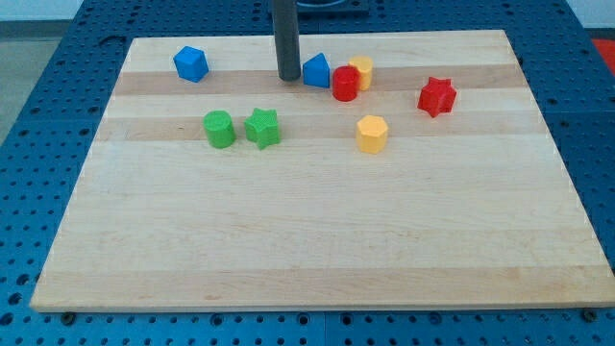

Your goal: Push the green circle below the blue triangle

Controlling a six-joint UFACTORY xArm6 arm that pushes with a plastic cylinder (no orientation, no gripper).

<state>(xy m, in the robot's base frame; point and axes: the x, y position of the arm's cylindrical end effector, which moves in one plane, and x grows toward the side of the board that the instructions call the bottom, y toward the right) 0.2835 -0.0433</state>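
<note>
Wooden board on a blue perforated table, seen from the near edge; the near half of the board carries no blocks. Moving farther in, the first blocks met are the yellow hexagon, right of centre, and, to the view's left, the green circle with the green star just beside it on its right, the two close enough that contact cannot be ruled out. Farther back and to the right stands the red star. Next comes a tight cluster: the red circle, a yellow block partly hidden behind it, and the blue triangle at the cluster's left. My tip rests just beside the triangle's left face; whether it touches cannot be told. The rod carries no jaws and holds nothing. A blue cube sits alone at the far left. The green circle lies well to the left of, and somewhat nearer than, the blue triangle. By judgement, the step in hand is repositioning: the tip should leave the triangle undisturbed, pass around to the circle's left side, and push rightward. The green star blocks that line, so the push should start from the upper left, carrying the circle nearer and past the star first.
</note>
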